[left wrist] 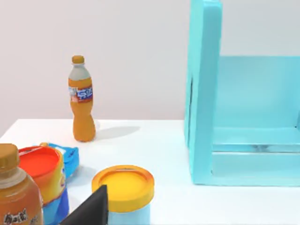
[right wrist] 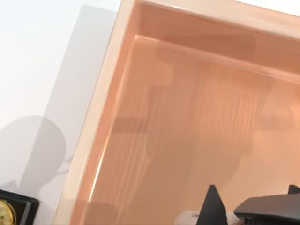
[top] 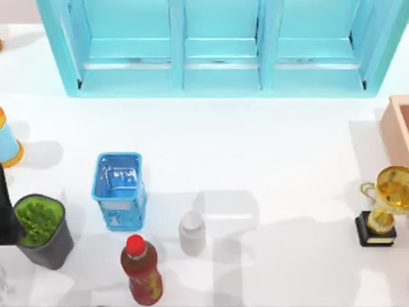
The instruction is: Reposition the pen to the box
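Our right gripper (right wrist: pixel 253 206) is hanging over the inside of the box (right wrist: pixel 187 117), its dark tips pointing down toward the floor of it. Whether it is gripping anything we cannot tell, and we are not making out the pen for certain. Our left arm (top: pixel 5 211) is sitting parked at the table's left edge, just beside the grey pot (top: pixel 45 240) of green leaves; the state of the left gripper (left wrist: pixel 93 208) we cannot tell either. The box is showing thick, smooth salmon walls and a darker pink floor, and it is lying at the right edge of the table (top: pixel 268 141) with the gold trophy (top: pixel 383 204) on its black base nearer to us. The blue latticed basket (top: pixel 118 188), the white bottle (top: pixel 192 231) and the red bottle (top: pixel 142 268) are standing upright left of centre. Between them and the box the white tabletop is lying open, bounded on the far side by the cyan cabinet (top: pixel 220 51).
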You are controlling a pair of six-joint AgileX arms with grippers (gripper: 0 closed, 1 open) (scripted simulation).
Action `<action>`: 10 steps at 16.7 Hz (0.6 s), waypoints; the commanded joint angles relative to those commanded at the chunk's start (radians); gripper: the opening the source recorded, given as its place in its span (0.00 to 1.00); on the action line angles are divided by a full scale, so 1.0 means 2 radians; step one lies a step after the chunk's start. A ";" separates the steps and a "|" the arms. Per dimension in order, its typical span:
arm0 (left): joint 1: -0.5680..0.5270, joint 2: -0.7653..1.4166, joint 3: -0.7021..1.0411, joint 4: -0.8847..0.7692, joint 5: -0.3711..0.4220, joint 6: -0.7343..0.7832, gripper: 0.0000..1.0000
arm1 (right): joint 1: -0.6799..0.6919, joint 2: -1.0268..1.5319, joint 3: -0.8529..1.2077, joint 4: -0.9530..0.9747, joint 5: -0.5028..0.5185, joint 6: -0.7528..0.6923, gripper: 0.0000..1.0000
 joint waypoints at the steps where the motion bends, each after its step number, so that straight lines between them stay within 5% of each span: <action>1: 0.000 0.000 0.000 0.000 0.000 0.000 1.00 | 0.000 0.000 0.000 0.000 0.000 0.000 0.08; 10: 0.000 0.000 0.000 0.000 0.000 0.000 1.00 | 0.000 0.000 0.000 0.000 0.000 0.000 0.75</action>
